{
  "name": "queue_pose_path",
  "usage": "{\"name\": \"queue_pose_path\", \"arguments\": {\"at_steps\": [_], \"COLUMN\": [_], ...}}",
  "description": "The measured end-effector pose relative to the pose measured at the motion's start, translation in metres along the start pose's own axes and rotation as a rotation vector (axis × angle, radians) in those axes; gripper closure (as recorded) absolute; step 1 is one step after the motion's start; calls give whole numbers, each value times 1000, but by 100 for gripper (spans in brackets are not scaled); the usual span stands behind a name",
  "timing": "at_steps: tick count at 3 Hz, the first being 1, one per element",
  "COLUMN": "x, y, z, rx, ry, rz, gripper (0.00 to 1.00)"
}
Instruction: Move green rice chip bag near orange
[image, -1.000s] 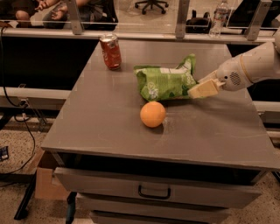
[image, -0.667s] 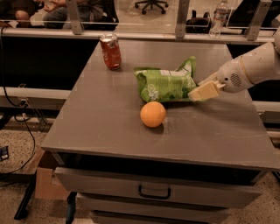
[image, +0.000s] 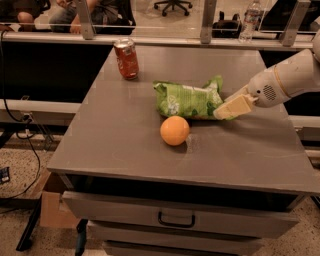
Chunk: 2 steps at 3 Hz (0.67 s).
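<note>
The green rice chip bag (image: 190, 99) lies on its side on the grey cabinet top (image: 125, 145), just behind the orange (image: 174, 130) and almost touching it. The orange sits near the middle of the top. My gripper (image: 226, 107) reaches in from the right on a white arm and its cream fingers (image: 233, 106) meet the bag's right end.
A red soda can (image: 126, 59) stands upright at the back left of the top. A water bottle (image: 248, 20) stands on the ledge behind. Drawers with a black handle (image: 176, 219) face the front. Cables and a cardboard box lie on the floor at left.
The bag, orange and gripper hold nearly the same positions; the gripper stays at the bag's right end.
</note>
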<state>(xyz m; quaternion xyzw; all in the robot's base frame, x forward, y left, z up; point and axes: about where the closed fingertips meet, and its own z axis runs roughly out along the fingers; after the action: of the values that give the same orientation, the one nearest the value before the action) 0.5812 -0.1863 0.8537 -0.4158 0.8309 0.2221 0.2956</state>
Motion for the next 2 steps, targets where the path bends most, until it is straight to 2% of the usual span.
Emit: {"name": "queue_pose_path", "arguments": {"at_steps": [1,2], "x": [2,4], "y": [-1,-21], "z": [-1,-18], "rx": [9,84], "ry": [3,-47], "rz": [9,50], "gripper": [2,0]}}
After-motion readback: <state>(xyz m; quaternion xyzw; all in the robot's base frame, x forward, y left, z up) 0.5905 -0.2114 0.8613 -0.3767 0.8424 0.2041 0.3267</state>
